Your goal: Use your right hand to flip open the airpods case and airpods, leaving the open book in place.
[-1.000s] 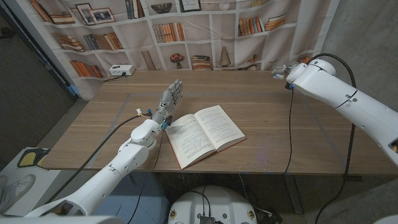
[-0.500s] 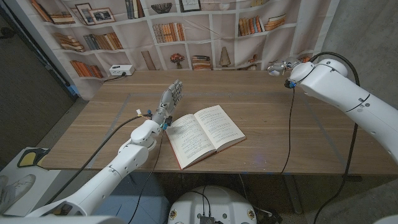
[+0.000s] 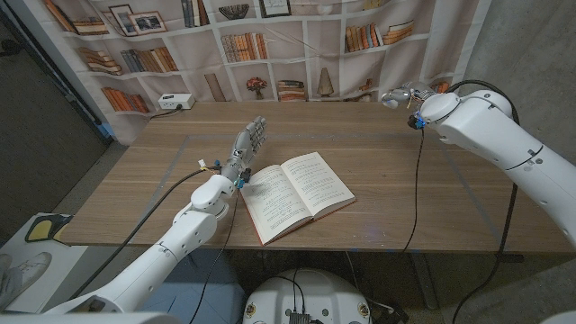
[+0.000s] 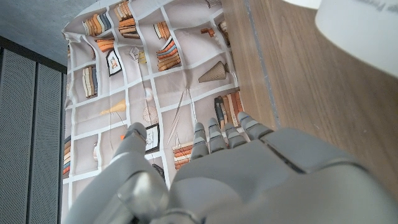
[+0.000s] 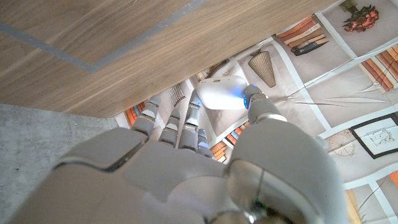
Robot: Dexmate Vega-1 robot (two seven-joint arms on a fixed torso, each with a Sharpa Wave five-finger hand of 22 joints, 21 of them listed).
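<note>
Right hand (image 5: 186, 168) of yours pinches white airpods case (image 5: 222, 93) above bench (image 3: 378, 157) far right corner. Left hand (image 3: 247, 144) upright beside open book (image 3: 295, 193), fingers apart, holding nothing.

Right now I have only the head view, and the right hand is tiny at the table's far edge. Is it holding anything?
Observer: Yes. In the right wrist view the right hand pinches a white rounded case between thumb and fingers.
Operator: Is its lid open?
Observer: I cannot tell. The side that shows is a smooth shell with a bluish tint and no seam or gap.
Operator: And the left hand?
Observer: In the left wrist view the left hand holds nothing, fingers straight, with a corner of the open book beyond it.
</note>
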